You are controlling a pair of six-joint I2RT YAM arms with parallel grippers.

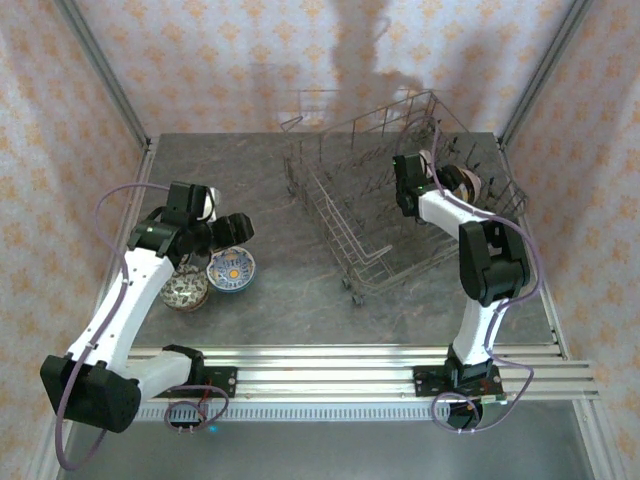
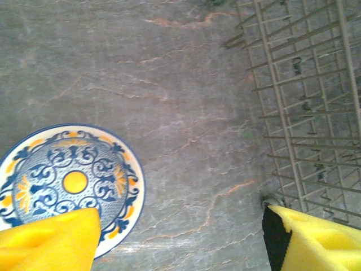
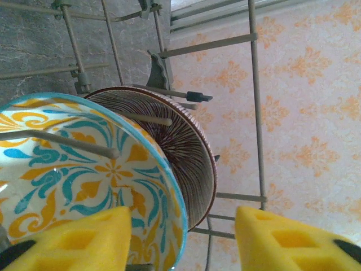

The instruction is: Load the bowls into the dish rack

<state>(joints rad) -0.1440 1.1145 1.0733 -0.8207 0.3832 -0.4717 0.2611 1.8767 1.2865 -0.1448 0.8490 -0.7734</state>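
Note:
My left gripper (image 1: 217, 240) (image 2: 180, 245) hangs open over the table at the left, nothing between its yellow fingers (image 2: 53, 241). Just under its left finger lies a blue-white bowl with an orange centre (image 2: 72, 183) (image 1: 231, 268). A tan patterned bowl (image 1: 185, 290) rests beside it. The grey wire dish rack (image 1: 390, 215) (image 2: 307, 107) stands at the right. Inside it, a teal-and-orange bowl (image 3: 84, 169) and a dark striped bowl (image 3: 183, 149) stand on edge between tines. My right gripper (image 1: 448, 180) (image 3: 183, 243) is open around their rims, its pads apart from them.
Patterned walls close in the back and both sides. The rack's wire side (image 3: 256, 113) runs close by my right fingers. Bare grey stone table (image 2: 186, 113) lies between the loose bowls and the rack's foot (image 1: 357, 298).

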